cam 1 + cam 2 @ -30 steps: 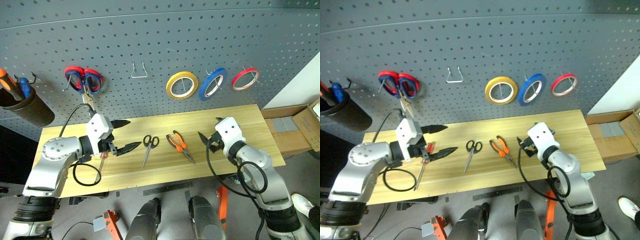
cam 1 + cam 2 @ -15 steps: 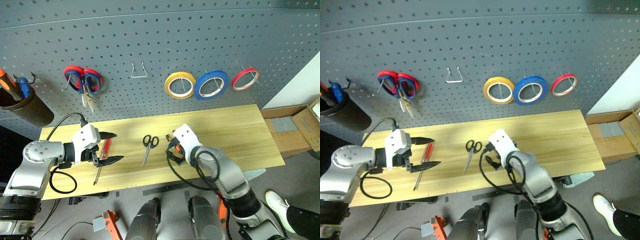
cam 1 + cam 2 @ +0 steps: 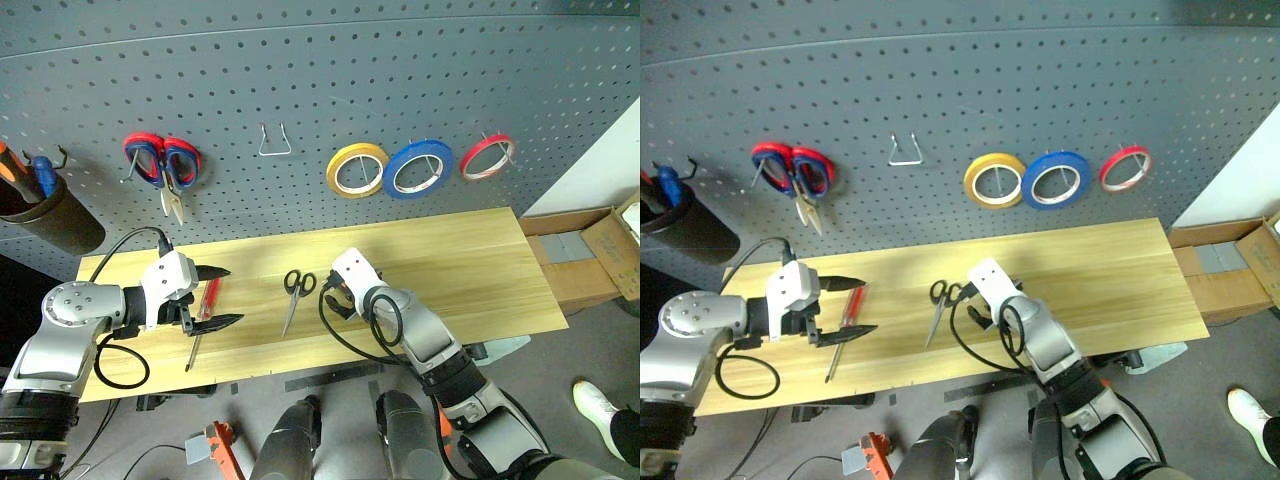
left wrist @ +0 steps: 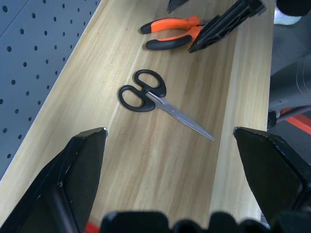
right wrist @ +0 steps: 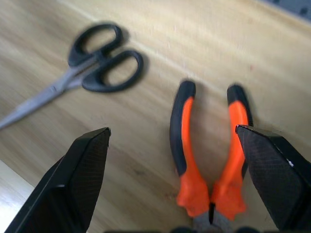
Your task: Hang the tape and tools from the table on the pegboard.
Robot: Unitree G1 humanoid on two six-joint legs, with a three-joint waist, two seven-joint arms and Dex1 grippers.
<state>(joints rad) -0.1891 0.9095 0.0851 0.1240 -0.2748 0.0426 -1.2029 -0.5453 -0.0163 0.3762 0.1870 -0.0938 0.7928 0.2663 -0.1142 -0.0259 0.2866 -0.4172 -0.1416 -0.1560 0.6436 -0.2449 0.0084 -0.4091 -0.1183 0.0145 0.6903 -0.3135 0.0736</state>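
Head view: the glossy blue tape (image 3: pixel 418 170) ring hangs on the perforated grey pegboard (image 3: pixel 320 90); the red-handled screwdriver (image 3: pixel 203 312) lies on the grained wooden counter (image 3: pixel 480 260). Left wrist view: the left gripper (image 4: pixel 184 141) gapes empty over the black-handled scissors (image 4: pixel 150 99). Right wrist view: the right gripper (image 5: pixel 192 141), wide open, straddles the orange-and-black pliers (image 5: pixel 206 145).

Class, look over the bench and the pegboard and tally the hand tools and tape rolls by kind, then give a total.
Tape rolls: 3, the yellow, blue and red ones on the pegboard
Scissors: 2, red-and-blue pair hanging, black pair on the table
Pliers: 1
Screwdriver: 1 on the table
Total: 7, not counting the tools in the cup
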